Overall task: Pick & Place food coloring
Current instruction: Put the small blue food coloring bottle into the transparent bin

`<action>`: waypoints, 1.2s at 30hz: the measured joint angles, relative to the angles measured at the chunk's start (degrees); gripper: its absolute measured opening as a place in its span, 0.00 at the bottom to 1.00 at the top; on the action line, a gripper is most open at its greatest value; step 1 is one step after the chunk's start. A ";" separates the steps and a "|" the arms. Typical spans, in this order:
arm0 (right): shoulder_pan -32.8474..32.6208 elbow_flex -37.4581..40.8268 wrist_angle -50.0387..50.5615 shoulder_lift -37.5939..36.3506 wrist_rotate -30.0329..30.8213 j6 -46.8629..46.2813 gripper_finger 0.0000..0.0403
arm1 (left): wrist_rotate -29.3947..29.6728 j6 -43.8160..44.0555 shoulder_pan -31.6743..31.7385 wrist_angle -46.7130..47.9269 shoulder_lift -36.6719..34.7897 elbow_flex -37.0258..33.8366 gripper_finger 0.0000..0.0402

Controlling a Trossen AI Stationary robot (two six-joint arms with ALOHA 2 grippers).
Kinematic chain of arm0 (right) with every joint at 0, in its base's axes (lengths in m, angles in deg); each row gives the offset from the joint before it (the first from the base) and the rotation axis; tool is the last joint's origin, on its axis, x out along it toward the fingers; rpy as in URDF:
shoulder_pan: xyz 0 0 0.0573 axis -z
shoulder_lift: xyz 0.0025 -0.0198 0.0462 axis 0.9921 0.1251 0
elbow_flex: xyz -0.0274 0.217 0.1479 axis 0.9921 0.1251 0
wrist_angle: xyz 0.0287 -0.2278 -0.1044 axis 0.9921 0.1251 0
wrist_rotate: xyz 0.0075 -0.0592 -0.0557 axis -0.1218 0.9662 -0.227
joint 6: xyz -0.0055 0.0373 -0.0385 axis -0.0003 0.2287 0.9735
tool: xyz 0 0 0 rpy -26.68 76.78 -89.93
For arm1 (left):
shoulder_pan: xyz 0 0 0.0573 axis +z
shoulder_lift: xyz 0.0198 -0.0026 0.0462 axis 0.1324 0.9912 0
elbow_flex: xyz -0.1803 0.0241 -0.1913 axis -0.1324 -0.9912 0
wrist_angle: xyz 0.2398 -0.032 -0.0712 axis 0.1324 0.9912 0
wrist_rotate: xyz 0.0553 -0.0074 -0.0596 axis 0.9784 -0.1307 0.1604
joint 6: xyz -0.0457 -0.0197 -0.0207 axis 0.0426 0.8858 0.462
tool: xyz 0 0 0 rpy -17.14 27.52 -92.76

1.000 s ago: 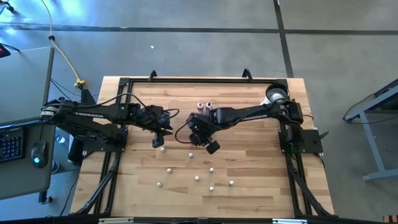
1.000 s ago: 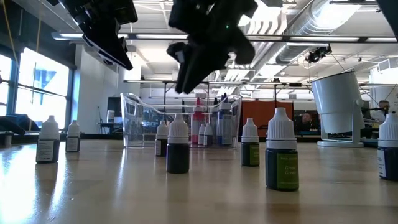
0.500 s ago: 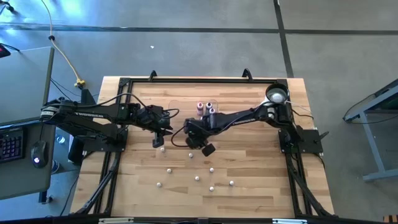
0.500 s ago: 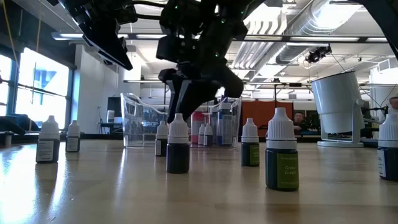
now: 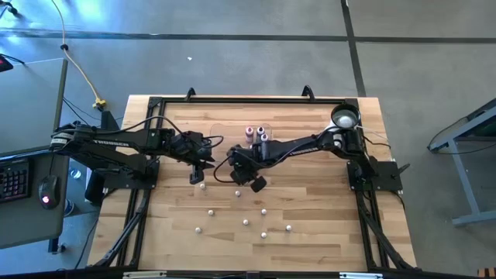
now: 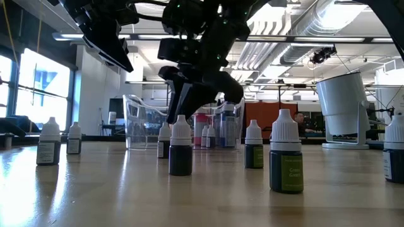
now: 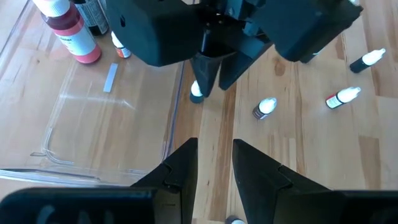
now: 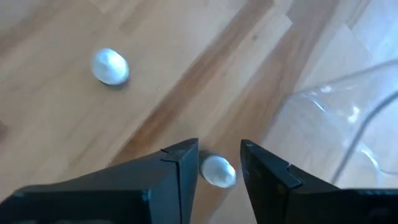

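Right gripper (image 8: pixel 219 163) jaws apart, straddling a food coloring bottle's cap (image 8: pixel 217 170) beside the tray (image 8: pixel 348 112), lined up to grasp; left gripper (image 7: pixel 214 163) apart, empty.

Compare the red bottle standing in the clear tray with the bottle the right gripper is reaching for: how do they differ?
In the left wrist view, the red bottle stands inside the clear tray; the targeted bottle stands on the bare wooden table, just outside the tray's edge. The red bottle looks clearly bigger with red contents; the targeted bottle is smaller and dark. The right gripper hangs directly above the targeted bottle, nothing over the red one. Both are upright with whitish caps.
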 joint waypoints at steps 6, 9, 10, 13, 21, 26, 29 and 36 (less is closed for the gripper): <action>1.30 0.00 0.69 0.00 1.84 -0.75 0.28 | 0.00 0.00 -0.01 0.00 0.00 0.00 0.25; 2.25 0.02 1.10 0.00 -0.29 -2.06 0.28 | 0.00 0.00 0.00 0.00 0.00 0.00 0.25; 2.46 0.02 1.43 0.00 -1.22 -2.19 0.28 | 0.00 0.00 -0.02 0.00 0.00 0.00 0.25; 2.93 0.00 1.92 0.01 -2.54 -2.34 0.28 | 0.00 0.00 -0.01 0.00 0.00 0.00 0.25; 2.91 0.02 3.14 0.02 -6.32 -1.60 0.28 | 0.00 0.00 0.00 -0.02 0.00 0.00 0.25; 2.89 0.01 2.49 0.02 -6.69 -1.53 0.28 | 0.00 0.00 0.00 -0.01 0.00 0.00 0.25; 2.89 0.00 2.48 0.02 -7.22 -1.53 0.28 | 0.00 0.00 0.00 -0.02 0.00 0.00 0.25; 2.75 0.00 4.57 0.02 -10.48 -1.51 0.28 | 0.00 0.00 -0.01 0.00 0.00 0.00 0.25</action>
